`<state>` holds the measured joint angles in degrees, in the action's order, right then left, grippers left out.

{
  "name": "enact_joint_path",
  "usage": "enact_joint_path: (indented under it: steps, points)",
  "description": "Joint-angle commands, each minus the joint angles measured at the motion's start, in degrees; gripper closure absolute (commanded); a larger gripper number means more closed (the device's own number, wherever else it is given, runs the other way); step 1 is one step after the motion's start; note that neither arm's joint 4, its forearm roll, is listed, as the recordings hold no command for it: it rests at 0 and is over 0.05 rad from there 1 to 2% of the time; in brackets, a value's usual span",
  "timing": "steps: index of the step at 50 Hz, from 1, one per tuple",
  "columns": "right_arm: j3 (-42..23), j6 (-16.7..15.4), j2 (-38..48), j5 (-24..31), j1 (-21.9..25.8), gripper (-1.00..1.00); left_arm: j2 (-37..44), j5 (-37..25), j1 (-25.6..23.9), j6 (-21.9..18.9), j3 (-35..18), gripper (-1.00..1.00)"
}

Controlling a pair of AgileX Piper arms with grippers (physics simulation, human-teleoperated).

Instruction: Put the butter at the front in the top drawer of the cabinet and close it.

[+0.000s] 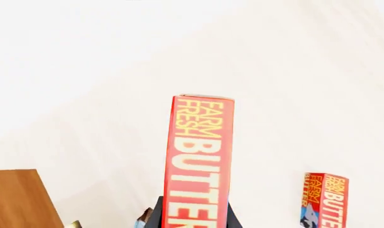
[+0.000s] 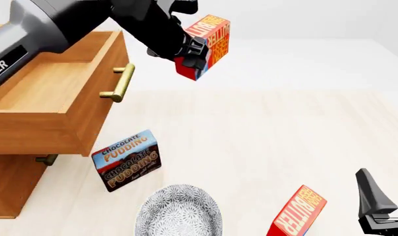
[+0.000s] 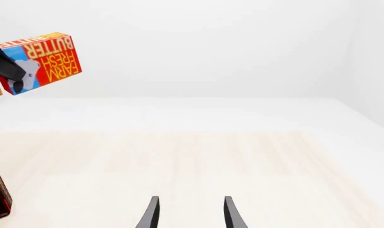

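left gripper (image 2: 189, 55) clamps the butter (image 2: 208, 42) in mid-air beside the pulled-out top drawer (image 2: 51, 101); right gripper (image 3: 189, 213) is open, holding nothing.

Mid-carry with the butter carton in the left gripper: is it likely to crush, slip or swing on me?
The butter looks like a stiff, flat-sided carton, so probably not crushing. It is held near one end by the left gripper, most of it sticking out, so it may pivot. Its faces look smooth, so some slip is possible; move gently toward the top drawer.
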<state>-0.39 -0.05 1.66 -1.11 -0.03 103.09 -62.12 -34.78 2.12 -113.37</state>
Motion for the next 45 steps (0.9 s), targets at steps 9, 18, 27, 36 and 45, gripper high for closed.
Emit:
enact_joint_path:
  steps: [9, 18, 27, 36, 45]
  points:
    - [0.09, 0.04, -0.63, 0.51, 0.0, -1.0, -4.32, -5.51, 5.16, -2.88, -3.7, 1.0]
    - [0.09, 0.03, -0.66, 0.52, 0.0, -1.0, -5.68, -7.63, 7.34, -3.55, -4.53, 1.0]
    - [0.09, 0.02, -0.64, 0.51, -0.01, -1.0, -8.02, -7.76, 9.38, -3.3, -2.58, 1.0]
    - [0.09, 0.03, -0.64, 0.51, 0.0, -1.0, -10.92, -7.76, 11.93, -3.86, -1.09, 1.0]
    - [0.09, 0.04, -0.65, 0.51, 0.01, -1.0, -13.54, -7.77, 14.04, -3.58, 1.52, 1.0]
